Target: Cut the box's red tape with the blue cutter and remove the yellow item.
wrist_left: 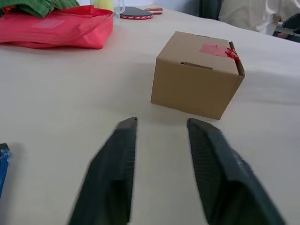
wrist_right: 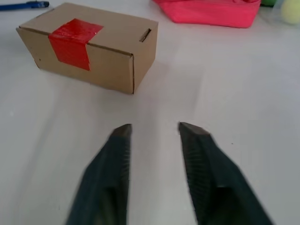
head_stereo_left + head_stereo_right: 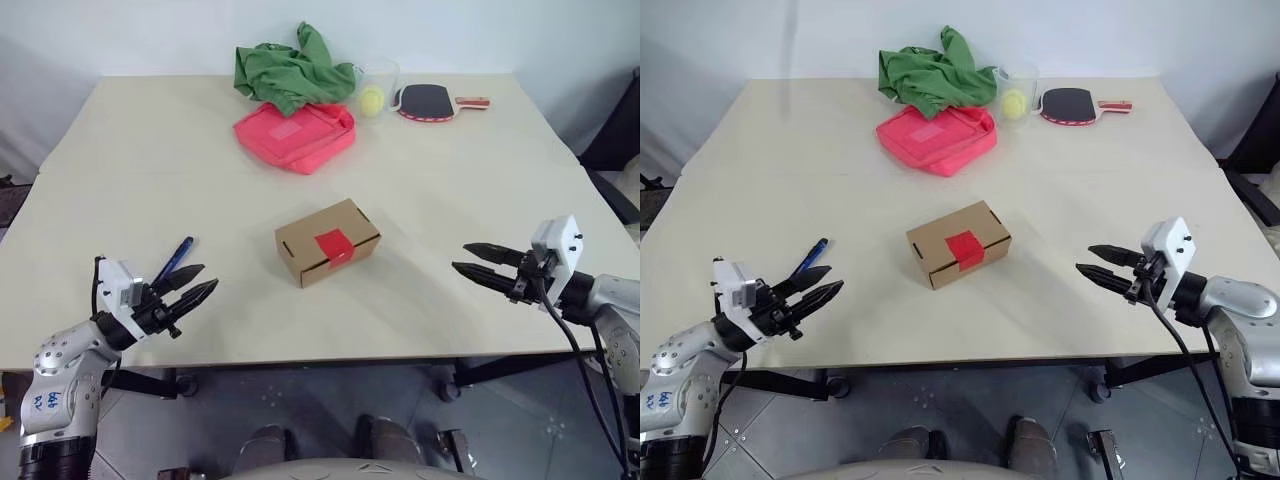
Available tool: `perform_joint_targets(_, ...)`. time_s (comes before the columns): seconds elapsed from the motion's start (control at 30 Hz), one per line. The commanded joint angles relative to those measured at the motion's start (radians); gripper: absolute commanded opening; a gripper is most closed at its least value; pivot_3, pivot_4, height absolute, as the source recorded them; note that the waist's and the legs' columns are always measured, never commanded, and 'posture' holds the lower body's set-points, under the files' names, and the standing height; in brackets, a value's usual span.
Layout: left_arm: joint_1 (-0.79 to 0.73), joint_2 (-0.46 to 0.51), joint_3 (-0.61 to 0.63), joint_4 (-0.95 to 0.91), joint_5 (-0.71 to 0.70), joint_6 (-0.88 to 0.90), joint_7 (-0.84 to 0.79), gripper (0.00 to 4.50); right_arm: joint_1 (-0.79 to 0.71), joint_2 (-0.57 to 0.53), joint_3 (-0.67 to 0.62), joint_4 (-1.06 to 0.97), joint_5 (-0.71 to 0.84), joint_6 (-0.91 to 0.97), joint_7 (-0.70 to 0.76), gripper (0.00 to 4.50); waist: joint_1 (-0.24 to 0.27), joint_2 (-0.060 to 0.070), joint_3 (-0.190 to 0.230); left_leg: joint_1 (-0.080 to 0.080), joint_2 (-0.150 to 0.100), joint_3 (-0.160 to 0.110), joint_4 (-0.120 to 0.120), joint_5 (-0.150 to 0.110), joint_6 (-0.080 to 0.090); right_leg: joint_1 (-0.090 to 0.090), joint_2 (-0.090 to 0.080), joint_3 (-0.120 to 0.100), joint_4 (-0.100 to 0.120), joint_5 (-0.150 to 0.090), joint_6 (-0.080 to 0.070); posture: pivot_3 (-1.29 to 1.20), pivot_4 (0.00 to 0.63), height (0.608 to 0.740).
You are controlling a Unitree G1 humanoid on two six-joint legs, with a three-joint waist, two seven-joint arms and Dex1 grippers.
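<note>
The left hand [image 3: 198, 282], fingers narrowly apart and empty, hovers beside the blue cutter [image 3: 172, 262] lying on the worktop [image 3: 150, 170]. It should widen and grasp the cutter mid-body. Centrally sits the box [image 3: 327, 241], red tape [image 3: 334, 246] intact; the right hand [image 3: 470, 260], narrow and empty, could steady it.

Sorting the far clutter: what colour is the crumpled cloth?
Green cloth, clearest in the left eye view.
</note>
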Motion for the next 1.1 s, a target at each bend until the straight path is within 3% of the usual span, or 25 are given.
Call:
perform_joint_targets(0.03,-0.038,0.017,-0.007,0.025,0.023,-0.019,0.007,0.58,-0.032,-0.006,0.013,-0.021,-0.009,0.035,-0.032,0.46,0.0,0.0,0.0,0.0,0.0,0.0,0.0,0.0,0.0,0.0,0.0,0.0,0.0,0.0,0.0,0.0,0.15,0.74)
perform_joint_targets(0.1,-0.1,0.01,-0.022,0.078,0.028,-0.017,0.005,0.03,-0.062,0.004,0.038,-0.031,-0.013,0.067,-0.058,0.0,0.002,0.0,0.0,0.0,0.0,0.0,0.0,0.0,0.0,0.0,0.0,0.0,0.0,0.0,0.0,0.0,0.15,0.74)
perform_joint_targets(0.47,-0.356,-0.035,-0.155,0.346,0.127,-0.099,-0.043,0.03,-0.117,0.086,0.129,-0.097,-0.061,0.185,-0.22,0.0,0.001,0.0,0.0,-0.003,-0.002,-0.001,0.005,0.0,0.0,0.0,0.001,-0.001,0.001,0.001,0.001,0.0,0.15,0.74)
perform_joint_targets(0.73,-0.643,-0.085,-0.234,0.761,0.307,-0.34,0.026,0.03,-0.169,0.184,0.218,-0.117,-0.106,0.329,-0.355,0.0,0.0,0.0,0.0,-0.005,-0.003,0.0,0.009,0.0,0.0,-0.001,0.002,-0.002,0.005,0.001,0.001,0.0,0.15,0.74)
perform_joint_targets(1.1,-0.84,-0.158,-0.275,1.039,0.336,-0.387,-0.131,0.03,-0.304,0.302,0.332,-0.05,-0.166,0.37,-0.415,0.0,-0.004,0.0,0.0,-0.007,-0.004,0.002,0.009,0.0,0.0,-0.002,0.002,-0.003,0.006,0.001,0.002,0.0,0.15,0.74)
